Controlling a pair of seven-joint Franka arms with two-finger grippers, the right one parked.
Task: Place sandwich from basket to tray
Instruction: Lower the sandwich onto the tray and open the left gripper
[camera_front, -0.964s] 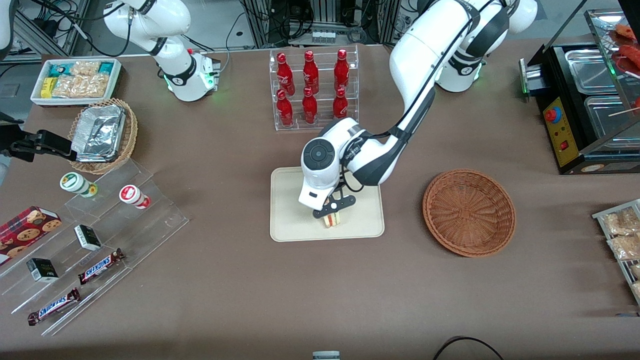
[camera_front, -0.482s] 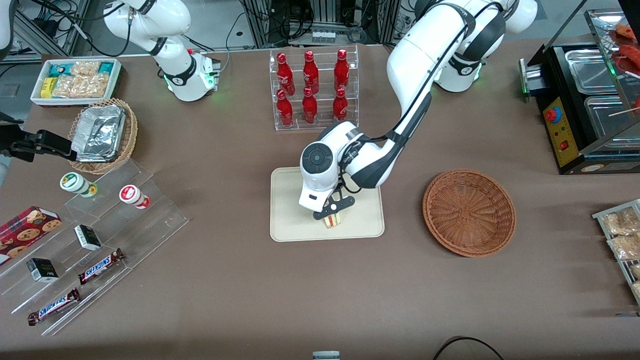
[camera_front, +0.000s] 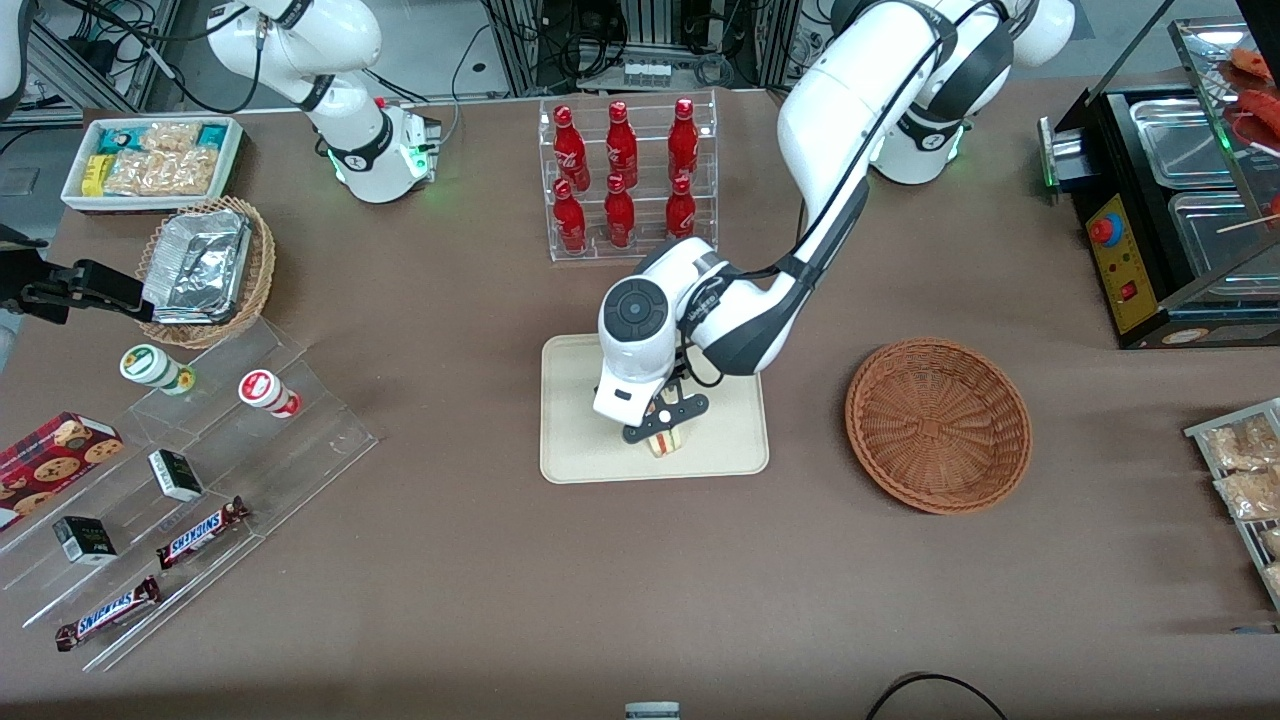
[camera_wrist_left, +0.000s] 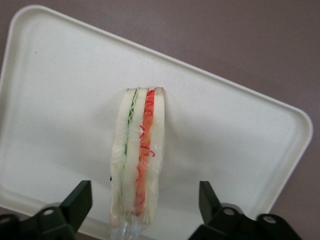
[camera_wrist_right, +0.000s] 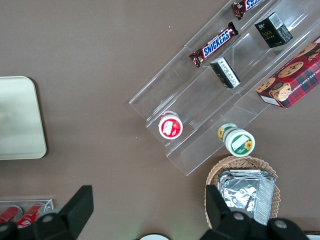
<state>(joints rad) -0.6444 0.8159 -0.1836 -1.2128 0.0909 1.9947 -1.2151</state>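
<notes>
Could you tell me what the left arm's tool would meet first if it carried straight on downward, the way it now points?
Probably the sandwich, standing on the tray between the open tool's fingers; the fingers themselves would reach the tray.

- Sandwich (camera_wrist_left: 138, 160): glossy clear wrap over soft bread, between the spread matt black fingers (camera_wrist_left: 75, 202) of the gripper (camera_front: 664, 431).
- Tray (camera_wrist_left: 60, 105): smooth matt cream plastic beneath.
</notes>
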